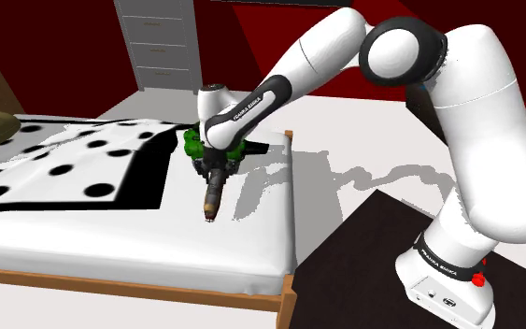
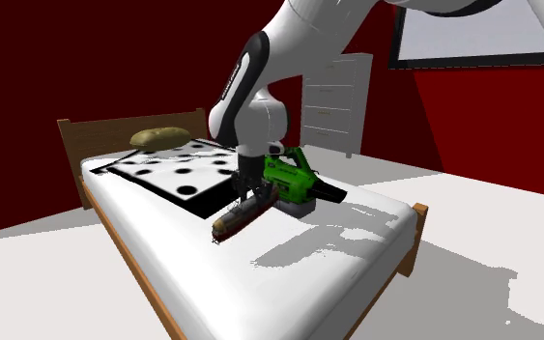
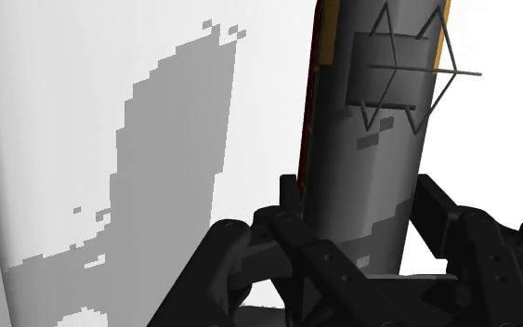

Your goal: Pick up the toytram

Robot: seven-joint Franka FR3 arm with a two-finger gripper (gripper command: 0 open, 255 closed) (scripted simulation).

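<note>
Your end effector [image 3: 357,209] is closed on one end of the toytram [image 1: 212,198], whose long body runs out ahead of the fingers, low over the bed [image 1: 139,234]. The grasp seems done; the clear lift is not yet made.

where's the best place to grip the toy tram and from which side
Across its narrow width, on the two long flat sides, coming down from above. The toy tram is long and slim with its roof facing up, so both sides are open to the fingers. Stay clear of the thin wire frame on the roof. The fingers clasp it this way now.
</note>
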